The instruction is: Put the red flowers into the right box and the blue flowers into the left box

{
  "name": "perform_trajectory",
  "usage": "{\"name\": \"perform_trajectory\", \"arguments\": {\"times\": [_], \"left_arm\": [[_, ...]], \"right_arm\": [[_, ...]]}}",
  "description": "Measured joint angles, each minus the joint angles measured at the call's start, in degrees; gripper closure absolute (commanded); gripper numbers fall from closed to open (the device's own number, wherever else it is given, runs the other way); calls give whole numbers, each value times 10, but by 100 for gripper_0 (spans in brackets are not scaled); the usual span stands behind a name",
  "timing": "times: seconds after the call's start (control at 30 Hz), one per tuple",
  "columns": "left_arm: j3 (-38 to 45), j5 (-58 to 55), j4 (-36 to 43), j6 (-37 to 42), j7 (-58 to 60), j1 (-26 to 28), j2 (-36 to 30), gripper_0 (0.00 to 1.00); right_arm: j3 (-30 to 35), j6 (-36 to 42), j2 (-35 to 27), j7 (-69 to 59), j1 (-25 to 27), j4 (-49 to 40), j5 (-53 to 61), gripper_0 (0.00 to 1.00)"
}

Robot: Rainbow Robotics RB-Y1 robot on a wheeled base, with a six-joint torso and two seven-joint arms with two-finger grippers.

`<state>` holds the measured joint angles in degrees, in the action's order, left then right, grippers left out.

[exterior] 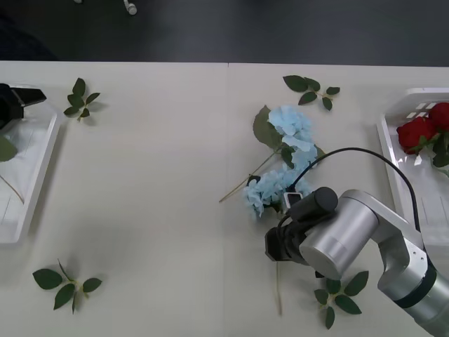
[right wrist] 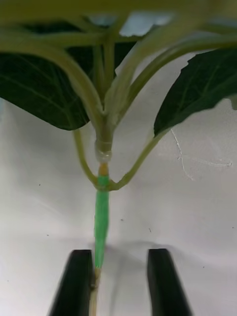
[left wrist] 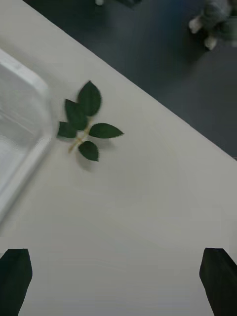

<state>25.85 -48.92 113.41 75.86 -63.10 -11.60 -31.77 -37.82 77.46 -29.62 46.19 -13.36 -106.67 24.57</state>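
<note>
From my station I find the right gripper [right wrist: 119, 284] low over the desk [exterior: 161, 182], toward its near edge and right of centre, among the blue flowers [exterior: 280, 165]. In the right wrist view its black fingers [right wrist: 76, 281] stand partly open with a thin green stem [right wrist: 101, 219] between them; the stem runs against the inner face of one finger and clear of the other, so the fingers have not closed on it. Broad green leaves [right wrist: 44, 89] branch from that stem just beyond the fingertips. In the front view two pale blue clusters lie together right of the desk's centre, the nearer one touching the gripper's housing, with their stems apart, one pointing to the near left and one toward the near edge. The red flowers [exterior: 421, 132] lie in the right box [exterior: 393, 158] at the desk's right edge; two blooms are in sight there. The left gripper [left wrist: 118, 281] is over the left box [exterior: 35, 189] at the desk's left edge, toward the far left corner, its fingers spread wide and holding nothing. A green stem and a leaf lie inside that box. Loose leaf sprigs [exterior: 81, 98] lie on the desk: one just beside the left box's far corner, one by the far edge right of centre, and two along the near edge.
</note>
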Motion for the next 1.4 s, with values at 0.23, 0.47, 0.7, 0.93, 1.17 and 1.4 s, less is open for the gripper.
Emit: {"name": "perform_trajectory", "arguments": {"times": [0.23, 0.47, 0.7, 0.93, 1.17, 1.4], "left_arm": [[42, -166, 2, 0, -94, 0, 35, 0], [30, -261, 2, 0, -200, 0, 36, 0], [7, -347, 2, 0, -396, 16, 36, 0], [0, -421, -1, 0, -529, 32, 49, 0], [0, -517, -63, 15, -662, 32, 68, 0], [0, -550, -124, 84, -779, 17, 68, 0]], "right_arm": [[0, 0, 0, 0, 0, 0, -9, 100], [4, 3, -31, 0, 0, -27, 13, 100], [88, 81, -116, 0, 6, -144, 101, 100], [216, 88, -171, 0, 72, -258, 169, 100], [320, 59, -217, 25, 162, -345, 200, 100], [403, -159, -261, 178, 257, -348, 231, 100]]}}
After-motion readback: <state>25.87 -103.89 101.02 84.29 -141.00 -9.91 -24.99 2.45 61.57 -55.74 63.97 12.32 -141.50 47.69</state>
